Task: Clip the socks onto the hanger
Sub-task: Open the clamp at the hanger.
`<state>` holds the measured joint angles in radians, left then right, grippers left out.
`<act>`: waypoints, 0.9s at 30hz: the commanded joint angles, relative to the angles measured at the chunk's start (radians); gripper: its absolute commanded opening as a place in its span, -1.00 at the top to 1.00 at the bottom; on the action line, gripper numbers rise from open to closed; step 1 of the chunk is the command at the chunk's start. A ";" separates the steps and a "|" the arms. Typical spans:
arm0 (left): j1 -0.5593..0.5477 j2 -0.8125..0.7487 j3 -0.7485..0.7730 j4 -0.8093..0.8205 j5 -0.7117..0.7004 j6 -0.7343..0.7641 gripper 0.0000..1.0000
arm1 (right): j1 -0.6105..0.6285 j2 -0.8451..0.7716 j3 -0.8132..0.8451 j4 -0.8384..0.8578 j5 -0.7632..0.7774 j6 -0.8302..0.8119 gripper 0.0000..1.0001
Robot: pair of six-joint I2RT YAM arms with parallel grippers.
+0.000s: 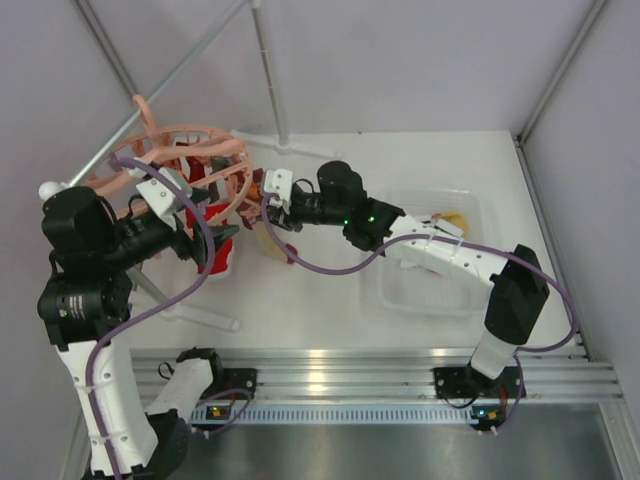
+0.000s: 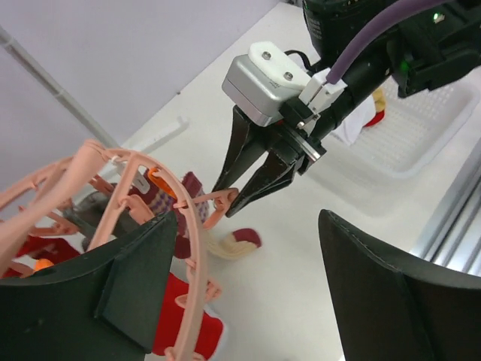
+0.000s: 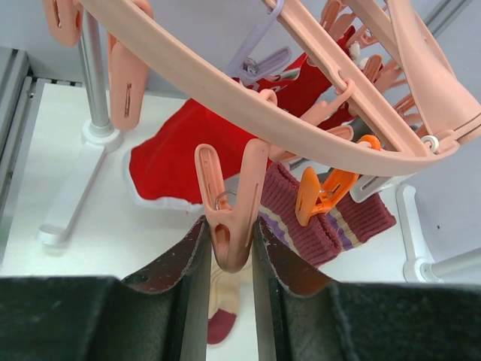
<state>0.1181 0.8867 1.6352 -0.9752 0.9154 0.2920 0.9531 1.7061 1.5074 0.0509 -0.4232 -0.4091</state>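
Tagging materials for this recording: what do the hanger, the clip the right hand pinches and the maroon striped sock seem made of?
Hanger: peach-pink moulded plastic, smooth, slight sheen. Pinched clip: apparently the same plastic, with a metal-looking spring ring. Maroon striped sock: ribbed knit fabric, matte; fibre unclear.

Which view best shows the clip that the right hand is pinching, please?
The right wrist view: the peach clip fills the centre, pinched in the right hand. Left wrist shows it small and side-on; top external barely shows it.
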 commanded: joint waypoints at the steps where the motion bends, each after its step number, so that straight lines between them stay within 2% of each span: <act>1: 0.006 0.067 0.083 -0.213 0.060 0.444 -0.61 | 0.012 -0.051 0.007 0.000 0.008 -0.030 1.00; 5: 0.005 0.090 0.094 -0.384 0.085 0.958 -0.61 | -0.002 -0.045 0.011 -0.005 -0.014 -0.023 1.00; 10: 0.003 0.181 0.169 -0.531 0.091 1.313 -0.56 | -0.022 -0.033 0.016 0.007 -0.042 -0.026 1.00; 14: -0.012 0.233 0.170 -0.530 0.070 1.551 -0.53 | -0.039 -0.020 0.014 0.013 -0.066 -0.030 1.00; 16: -0.046 0.239 0.158 -0.530 0.042 1.625 -0.51 | -0.043 -0.017 0.016 0.015 -0.066 -0.027 1.00; 21: -0.179 0.228 0.083 -0.530 -0.076 1.687 -0.50 | -0.051 -0.005 0.016 0.046 -0.045 -0.008 1.00; 26: -0.369 0.250 0.091 -0.507 -0.167 1.528 -0.50 | -0.051 0.016 0.045 0.046 -0.008 -0.005 1.00; 27: -0.403 0.254 0.071 -0.470 -0.235 1.497 -0.49 | -0.051 0.017 0.045 0.047 -0.006 0.000 1.00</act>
<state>-0.2131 1.1374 1.7226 -1.3369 0.7780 1.8404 0.9115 1.7111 1.5070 0.0601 -0.4416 -0.4225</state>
